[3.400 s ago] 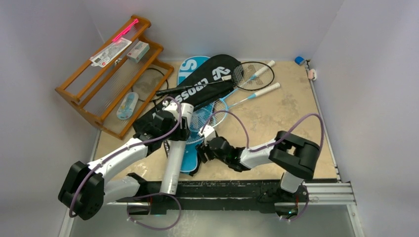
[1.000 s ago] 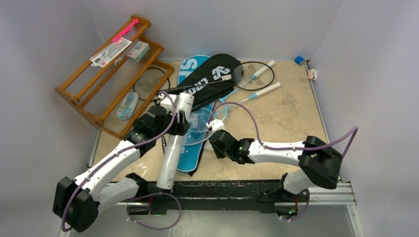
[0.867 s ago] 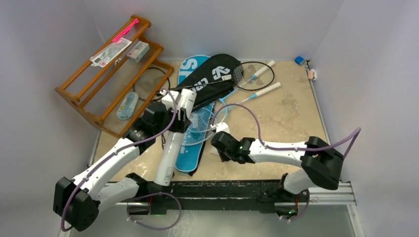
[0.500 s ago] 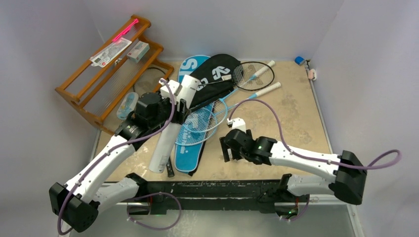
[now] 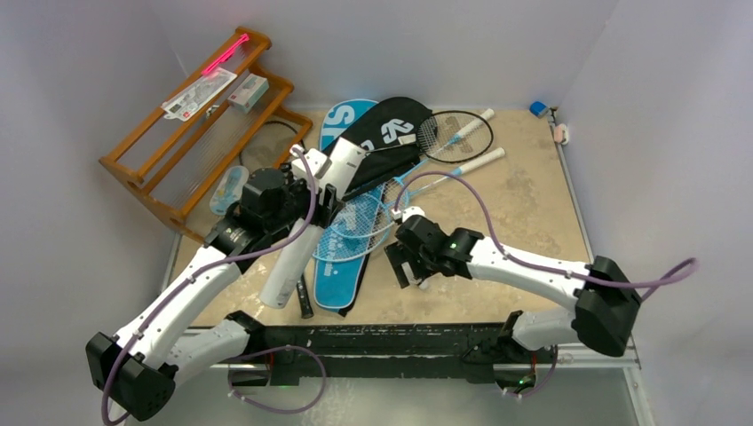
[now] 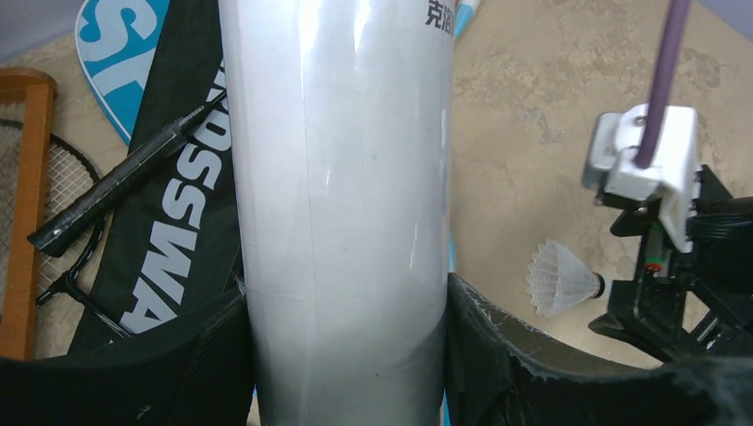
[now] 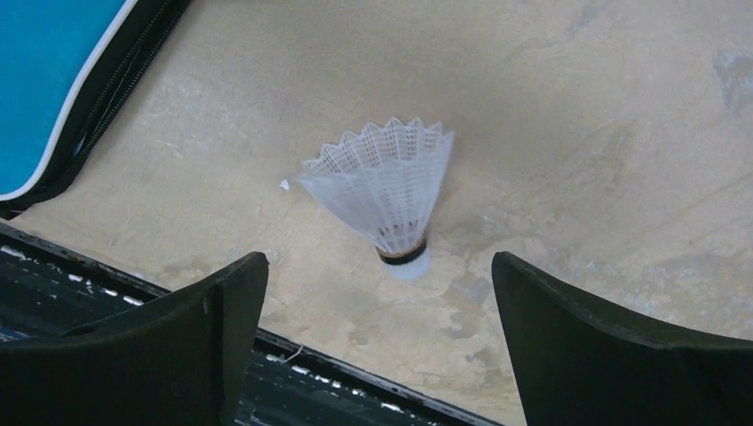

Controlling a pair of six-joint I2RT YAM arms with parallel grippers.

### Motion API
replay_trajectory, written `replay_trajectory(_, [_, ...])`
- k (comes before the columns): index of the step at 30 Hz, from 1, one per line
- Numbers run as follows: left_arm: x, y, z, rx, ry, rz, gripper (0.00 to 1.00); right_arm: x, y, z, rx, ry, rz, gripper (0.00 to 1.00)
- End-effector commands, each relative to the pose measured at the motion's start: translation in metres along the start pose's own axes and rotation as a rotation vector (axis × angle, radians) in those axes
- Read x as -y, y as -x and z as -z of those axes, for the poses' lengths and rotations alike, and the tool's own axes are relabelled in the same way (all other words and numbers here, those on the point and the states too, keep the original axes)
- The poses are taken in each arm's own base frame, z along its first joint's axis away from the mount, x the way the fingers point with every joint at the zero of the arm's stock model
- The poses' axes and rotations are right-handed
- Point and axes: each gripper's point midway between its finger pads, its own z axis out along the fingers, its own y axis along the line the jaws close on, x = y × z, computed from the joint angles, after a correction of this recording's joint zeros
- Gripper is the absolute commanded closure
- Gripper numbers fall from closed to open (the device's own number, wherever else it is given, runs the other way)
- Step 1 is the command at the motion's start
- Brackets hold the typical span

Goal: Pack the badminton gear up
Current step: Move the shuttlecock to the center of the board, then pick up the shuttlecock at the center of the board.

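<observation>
My left gripper (image 6: 346, 306) is shut on the long white tube (image 6: 337, 160), which slants over the blue SPORT cover (image 5: 342, 266) in the top view. Just right of that cover, my right gripper (image 7: 377, 266) hangs open over a white shuttlecock (image 7: 386, 186). The shuttlecock lies on its side on the table, its cork toward the jaws and touching neither finger. It also shows in the left wrist view as the shuttlecock (image 6: 561, 280). The black CROSSWAY cover (image 5: 382, 138), a light-blue racket (image 5: 373, 213) and a black racket (image 5: 455, 133) lie behind.
A wooden rack (image 5: 191, 133) stands at the back left, with packaged items and a pink stick (image 5: 222, 55) on it. A black rail (image 5: 400, 342) runs along the near table edge, close under the right gripper. A small blue object (image 5: 538, 108) sits in the back right corner.
The right gripper opened wide and drew away to the right of the tube; the shuttlecock now lies under it. The left arm swung the tube's lower end to the left.
</observation>
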Motion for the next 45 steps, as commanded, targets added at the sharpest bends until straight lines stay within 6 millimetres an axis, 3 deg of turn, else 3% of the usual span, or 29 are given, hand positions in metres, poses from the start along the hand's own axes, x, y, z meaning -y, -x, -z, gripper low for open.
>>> replay_trajectory(1, [0.003,0.018,0.003,0.075,-0.027,-0.041,0.41,-0.010,0.007,-0.005,-0.063,0.036,0.104,0.03])
replay_trajectory(8, [0.004,0.016,0.002,0.076,-0.033,-0.046,0.41,-0.009,-0.002,-0.021,-0.152,0.016,0.176,0.01])
replay_trajectory(13, [0.005,0.016,0.001,0.077,-0.040,-0.044,0.41,-0.009,-0.008,-0.034,-0.199,0.054,0.121,0.01])
replay_trajectory(16, [0.005,0.014,0.000,0.072,-0.038,-0.045,0.41,-0.019,-0.006,-0.038,-0.179,0.143,0.119,0.01])
replay_trajectory(22, [0.005,0.012,-0.001,0.067,-0.042,-0.041,0.41,-0.022,0.002,-0.051,-0.184,0.143,0.128,0.03])
replay_trajectory(29, [0.004,0.012,0.001,0.071,-0.034,-0.045,0.40,-0.011,-0.007,-0.067,-0.222,0.079,0.134,0.03])
replay_trajectory(33, [0.004,0.011,0.000,0.070,-0.036,-0.044,0.40,-0.014,-0.003,-0.065,-0.199,0.093,0.132,0.11])
replay_trajectory(39, [0.005,0.012,-0.001,0.070,-0.042,-0.042,0.40,-0.012,0.012,-0.056,-0.123,0.084,0.126,0.32])
replay_trajectory(45, [0.005,0.015,0.003,0.082,-0.039,-0.048,0.40,-0.010,0.034,-0.032,-0.002,0.096,0.093,0.47])
